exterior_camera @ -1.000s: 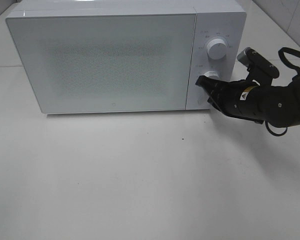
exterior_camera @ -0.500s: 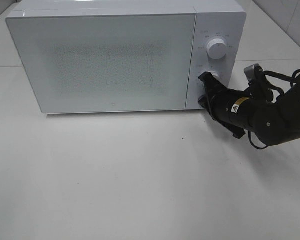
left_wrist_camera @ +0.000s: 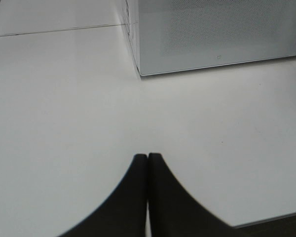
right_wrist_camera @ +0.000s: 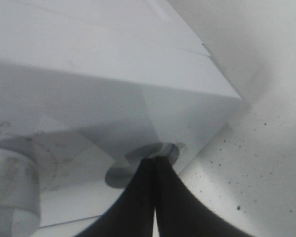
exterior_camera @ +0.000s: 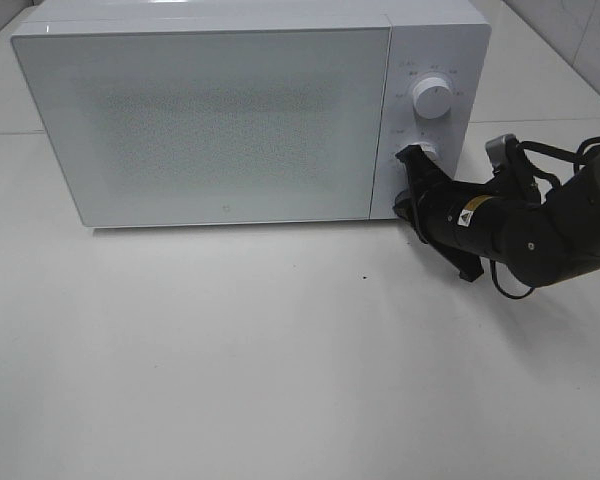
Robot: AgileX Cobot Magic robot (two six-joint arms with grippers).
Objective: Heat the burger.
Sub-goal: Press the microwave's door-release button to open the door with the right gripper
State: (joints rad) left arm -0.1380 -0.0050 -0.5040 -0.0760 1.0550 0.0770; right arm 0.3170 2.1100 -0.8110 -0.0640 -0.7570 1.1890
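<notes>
Exterior high view shows a big white microwave (exterior_camera: 230, 110) on a pale table (exterior_camera: 280, 350). Its door (exterior_camera: 210, 120) is closed. The burger is not in sight in any picture. The door window is speckled and I cannot see through it. I think the burger is likely inside, because the right gripper (exterior_camera: 414, 160) is up at the lower knob (exterior_camera: 427, 152), as if to set the heat going.

The right gripper's jaws are pressed tight together, with nothing between them. In the right wrist view the tips (right_wrist_camera: 154, 160) touch the edge of that knob. The upper knob (exterior_camera: 433, 98) sits just above, and nothing touches it.

The left gripper (left_wrist_camera: 148, 157) hangs over the bare table, well apart from the microwave. Its jaws are pressed together too, and hold nothing.

A burger is light and soft. The bun squashes if you squeeze hard. The layers can slide off each other, and it may be hot after heating. I would hold it gently by the sides, low down, so the top and bottom stay together.

What stands in the way is the closed door. It must be opened before anyone can reach the burger. The right arm also lies right in front of the knob panel.
</notes>
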